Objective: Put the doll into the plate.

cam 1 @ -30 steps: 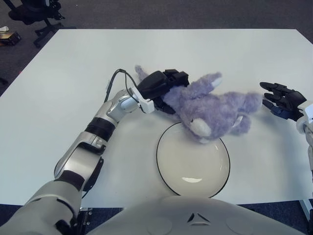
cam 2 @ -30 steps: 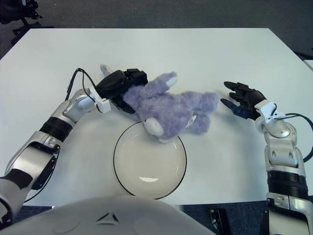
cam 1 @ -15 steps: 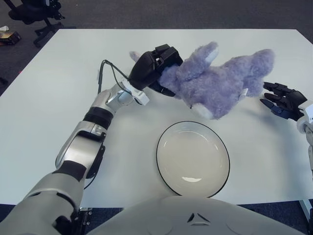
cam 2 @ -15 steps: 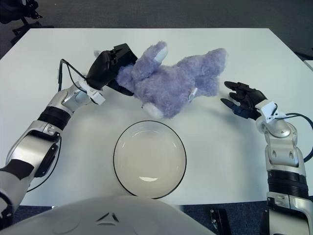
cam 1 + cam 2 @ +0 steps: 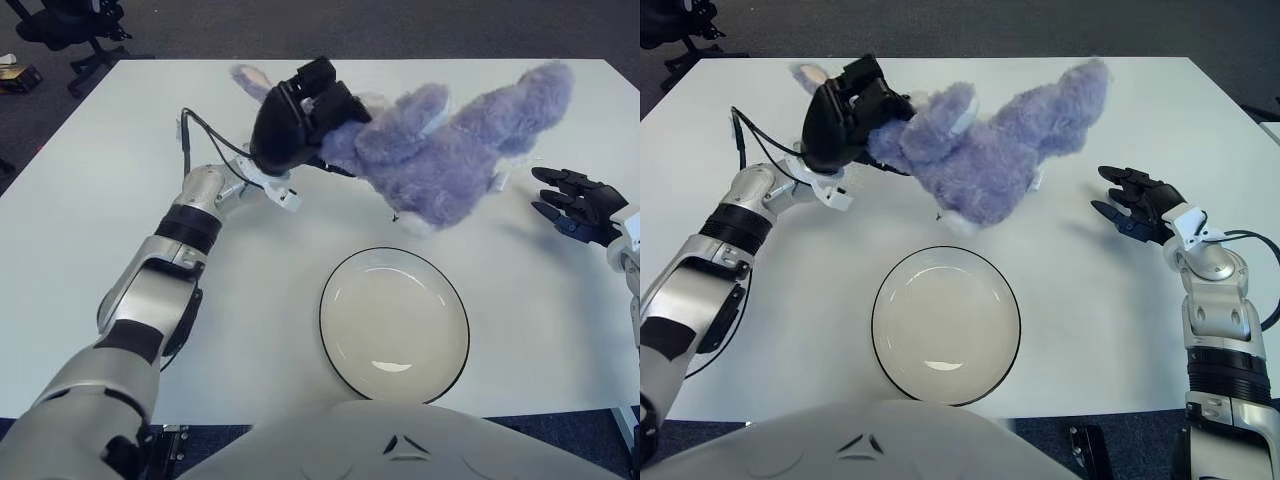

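Observation:
A purple plush doll (image 5: 450,150) hangs in the air above the white table, beyond the plate. My left hand (image 5: 300,115) is shut on the doll's head end, one pale ear sticking out to the left of the fingers. The doll's body stretches up and to the right, clear of the table surface. A round white plate with a dark rim (image 5: 395,325) lies on the table in front of me, nothing in it. My right hand (image 5: 575,205) shows over the table's right side, to the right of the doll, fingers spread, apart from it.
The white table (image 5: 110,200) runs wide to the left and back. Dark carpet and an office chair base (image 5: 70,30) lie beyond the far left corner. My chest cover fills the bottom edge.
My left hand has lifted the doll from the plate's far rim up and back, off the table. The right hand has stayed put.

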Tool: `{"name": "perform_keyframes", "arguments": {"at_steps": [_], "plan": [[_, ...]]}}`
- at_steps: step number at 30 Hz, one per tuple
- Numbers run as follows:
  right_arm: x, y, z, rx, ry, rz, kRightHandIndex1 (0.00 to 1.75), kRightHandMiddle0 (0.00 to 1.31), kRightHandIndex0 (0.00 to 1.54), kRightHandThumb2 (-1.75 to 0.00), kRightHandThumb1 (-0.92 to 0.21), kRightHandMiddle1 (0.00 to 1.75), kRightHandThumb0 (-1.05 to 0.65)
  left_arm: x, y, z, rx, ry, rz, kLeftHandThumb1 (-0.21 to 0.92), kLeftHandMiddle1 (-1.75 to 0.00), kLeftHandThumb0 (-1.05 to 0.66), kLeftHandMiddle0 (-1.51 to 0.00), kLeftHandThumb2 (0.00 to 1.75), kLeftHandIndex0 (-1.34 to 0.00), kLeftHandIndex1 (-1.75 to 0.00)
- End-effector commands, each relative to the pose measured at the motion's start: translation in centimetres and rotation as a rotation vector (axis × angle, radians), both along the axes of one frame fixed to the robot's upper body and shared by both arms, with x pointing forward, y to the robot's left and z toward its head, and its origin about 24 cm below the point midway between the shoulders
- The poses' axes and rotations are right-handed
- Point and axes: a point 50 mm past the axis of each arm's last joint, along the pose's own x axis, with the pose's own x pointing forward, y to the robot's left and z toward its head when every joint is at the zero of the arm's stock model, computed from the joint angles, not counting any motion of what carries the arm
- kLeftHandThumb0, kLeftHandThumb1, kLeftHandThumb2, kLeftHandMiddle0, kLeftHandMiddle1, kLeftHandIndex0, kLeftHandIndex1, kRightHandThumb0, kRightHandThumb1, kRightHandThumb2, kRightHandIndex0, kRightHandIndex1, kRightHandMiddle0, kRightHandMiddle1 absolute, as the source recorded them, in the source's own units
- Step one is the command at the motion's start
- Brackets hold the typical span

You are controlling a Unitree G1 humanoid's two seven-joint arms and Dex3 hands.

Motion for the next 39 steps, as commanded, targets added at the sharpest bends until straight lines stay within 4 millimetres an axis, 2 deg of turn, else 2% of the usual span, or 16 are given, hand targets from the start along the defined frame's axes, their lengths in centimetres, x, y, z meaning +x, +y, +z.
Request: {"name": "perform_keyframes", "arguments": {"at_steps": [1,4,8,15,31,35,39], "plan": [[-0.1,-0.3,-0.1,-0.015,0.023,-0.006,0.0,0.43,0.46,-0.36,-0.92,0.0,-0.69,0.0,0.0,1.3,-0.029,-0.127,0.005,0.92,-1.75,-0.11,-1.01,0.15,-0.76,-1.75],[0.0,-0.3,-0.1,-0.022,0.025,-0.004,0.0,0.42,0.46,-0.36,-0.92,0.0,-0.69,-0.1,0.2,1.8,-0.056,-0.19,0.009,0.92,-1.75,-0.1,-1.01,0.15,-0.77,-1.75],[0.0,-0.2,-0.1,-0.025,0.025,-0.003,0.0,0.42,0.46,-0.36,-0.92,0.0,-0.69,-0.3,1.1,2.1,-0.068,-0.317,0.106,0.92,-1.75,-0.1,-1.02,0.15,-0.77,-1.75],[0.0,-0.3,-0.2,-0.026,0.028,-0.001,0.0,0.42,0.46,-0.36,-0.92,0.0,-0.69,-0.3,1.1,2.0,-0.02,-0.403,0.143,0.92,-1.75,-0.11,-1.01,0.16,-0.77,-1.75],[0.0,-0.3,-0.2,-0.03,0.031,0.005,0.0,0.41,0.46,-0.37,-0.92,0.0,-0.69,-0.6,1.3,1.6,0.03,-0.484,0.079,0.92,-1.75,-0.16,-0.95,0.19,-0.72,-1.75],[0.0,-0.3,-0.2,-0.032,0.033,0.006,0.0,0.41,0.46,-0.37,-0.92,0.0,-0.69,-0.8,1.5,1.3,0.034,-0.481,0.077,0.92,-1.75,-0.17,-0.94,0.19,-0.72,-1.75],[0.0,-0.3,-0.2,-0.034,0.034,0.006,0.0,0.4,0.46,-0.37,-0.92,0.0,-0.69,-1.9,1.7,1.2,0.035,-0.405,-0.003,0.92,-1.75,-0.18,-0.93,0.2,-0.71,-1.75]]}}
